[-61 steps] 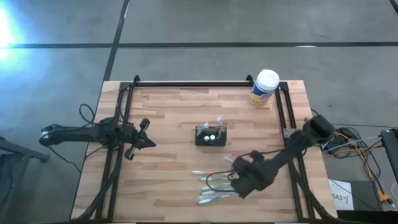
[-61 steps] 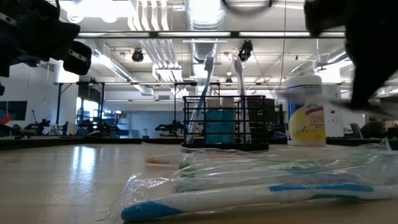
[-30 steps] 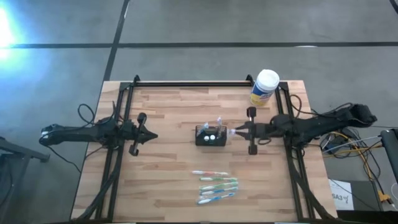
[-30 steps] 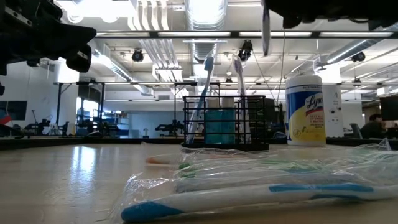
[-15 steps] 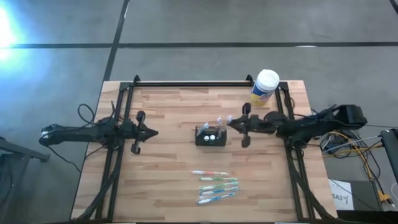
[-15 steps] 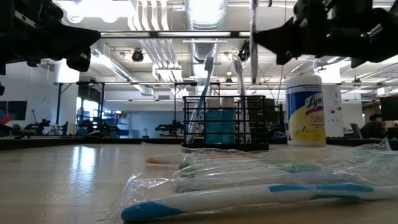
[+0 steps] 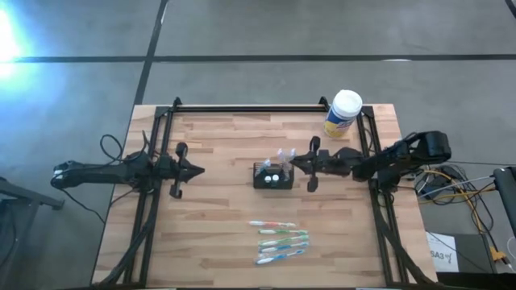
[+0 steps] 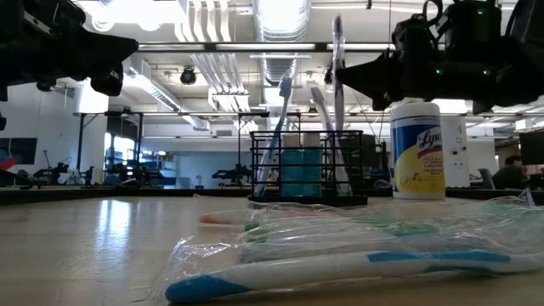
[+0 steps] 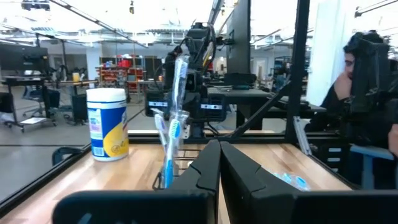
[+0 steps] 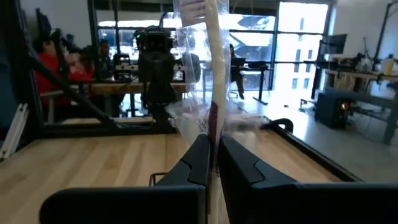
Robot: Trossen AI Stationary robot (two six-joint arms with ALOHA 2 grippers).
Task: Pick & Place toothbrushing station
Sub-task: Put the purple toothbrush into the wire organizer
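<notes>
The black mesh caddy (image 7: 273,175) stands on its base at the table's middle, with two toothbrushes upright in it (image 8: 280,127). My right gripper (image 7: 295,162) is just right of the caddy and above its right end, shut on a toothbrush in clear wrap (image 8: 337,59). Whether the brush's lower end is inside the caddy is unclear. My left gripper (image 7: 198,170) is shut and empty, well to the left of the caddy, above the table. The caddy's brushes also show in the left wrist view (image 9: 171,124). My right gripper pinches the wrapped toothbrush's handle (image 10: 212,127) between its two fingers. The fingers come level from the table's right side and lie across the brush. The brush stands upright, head up (image 8: 337,30), clear of the table.
Several wrapped toothbrushes (image 7: 280,239) lie on the table near the front edge, close before the low camera (image 8: 357,255). A yellow canister with a white lid (image 7: 343,113) stands at the far right. A black rail frame (image 7: 250,109) borders the table. People sit beyond the table (image 9: 367,74).
My right gripper has carried the upright wrapped toothbrush toward the table's back, from over the brushes near the front edge to over the caddy's right end, and has risen. It has stayed shut on the brush. The caddy and the brushes on the table have not moved.
</notes>
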